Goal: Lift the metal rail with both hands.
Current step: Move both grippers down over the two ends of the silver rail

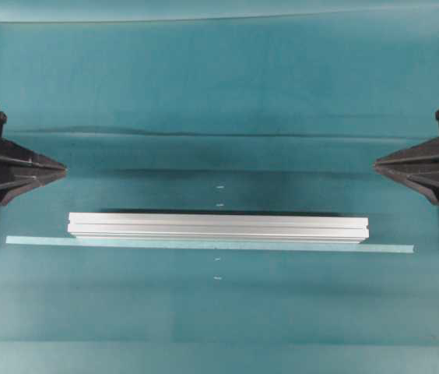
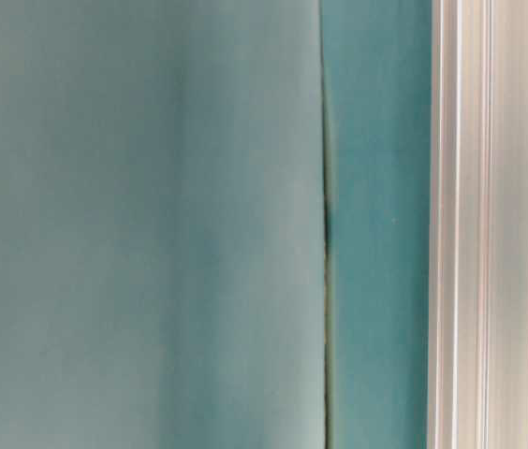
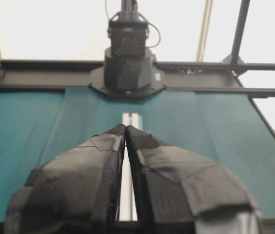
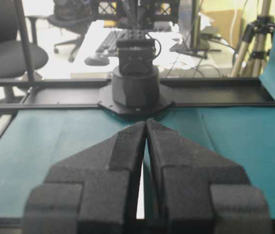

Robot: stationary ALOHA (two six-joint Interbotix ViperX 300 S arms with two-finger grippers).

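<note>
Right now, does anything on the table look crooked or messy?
Nothing looks broken or spilled. The metal rail lies straight, with the pale tape strip along its near edge. The teal cloth has a shallow crease behind the rail. The left claw and right claw are slightly open, away from the rail.

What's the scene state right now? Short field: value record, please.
rail: metal rail lying flat on the teal table cover, long axis running left to right
rail contact: none, both grippers apart from it
left gripper: slightly open, empty, beyond the rail's left end
right gripper: slightly open, empty, beyond the rail's right end
tape strip: thin, pale, along the rail's near edge, longer than the rail
task status: rail not yet grasped or lifted
</note>
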